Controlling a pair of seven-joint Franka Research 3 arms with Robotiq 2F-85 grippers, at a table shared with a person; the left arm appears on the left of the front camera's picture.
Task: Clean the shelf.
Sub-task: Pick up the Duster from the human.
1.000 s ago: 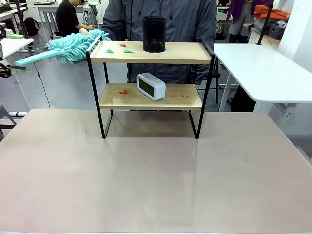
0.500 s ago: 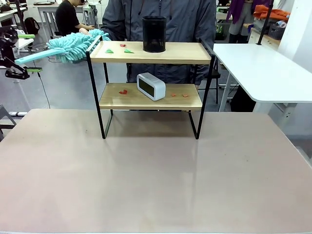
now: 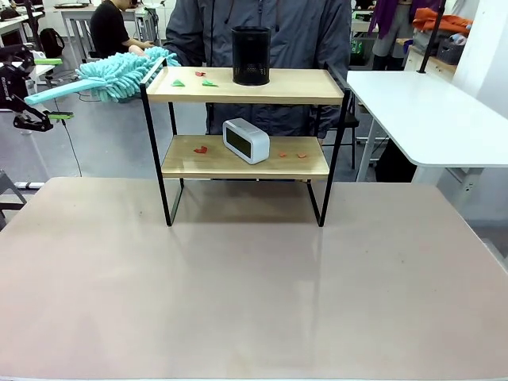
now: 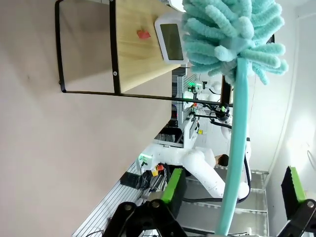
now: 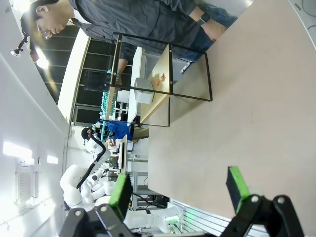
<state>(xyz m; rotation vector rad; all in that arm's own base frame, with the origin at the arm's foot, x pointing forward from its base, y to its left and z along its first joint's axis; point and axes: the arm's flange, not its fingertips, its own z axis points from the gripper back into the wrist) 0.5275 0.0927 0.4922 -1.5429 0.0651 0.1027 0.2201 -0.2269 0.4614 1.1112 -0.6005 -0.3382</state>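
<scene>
Left wrist view is showing the left gripper straddling the teal duster handle, jaws released, not yet clamping. The right gripper is gaping empty. The shelf is standing far-centre, and the next move is probably squeezing the handle firmly.

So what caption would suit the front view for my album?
Left pincer straddling the handle of a teal duster beside the shelf dotted with coloured scraps.
</scene>
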